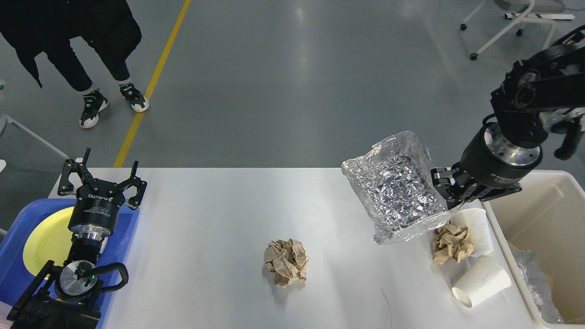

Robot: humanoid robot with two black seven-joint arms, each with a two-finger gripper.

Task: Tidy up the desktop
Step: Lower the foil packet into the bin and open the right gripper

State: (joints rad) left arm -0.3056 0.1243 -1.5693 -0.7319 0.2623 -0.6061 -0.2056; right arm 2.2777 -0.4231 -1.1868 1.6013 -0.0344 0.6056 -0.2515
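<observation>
1. Grey smooth floor point(297, 82) fills the far part of the view, with a yellow line point(151, 82) painted on it at the left; a person in black clothes point(77, 41) stands beside this line, and a white chair frame on wheels point(512, 27) is at the far right.
2. Nearer lies the large white flat desktop point(205, 219) with rounded corners, which is the widest surface and reaches from the left tray to the right bin.
3. At the left edge of the desktop sits a blue plastic tray point(18, 260), and a round yellow plate point(45, 237) lies in it.
4. At the right edge stands a cream-white plastic bin point(539, 214); crumpled clear plastic film point(534, 283) lies in its near part.
5. On the desktop lie a crumpled brown paper ball point(285, 262) near the middle, a second crumpled brown paper point(450, 242) at the right, and two white paper cups on their sides, one point(477, 228) touching that paper and one point(482, 281) nearer.
6. My right gripper point(445, 192) is closed on the edge of a crumpled silver foil bag point(397, 192), which hangs tilted above the right part of the desktop.
7. My left gripper point(103, 183) is above the tray's far edge, fingers spread apart, holding nothing.
</observation>
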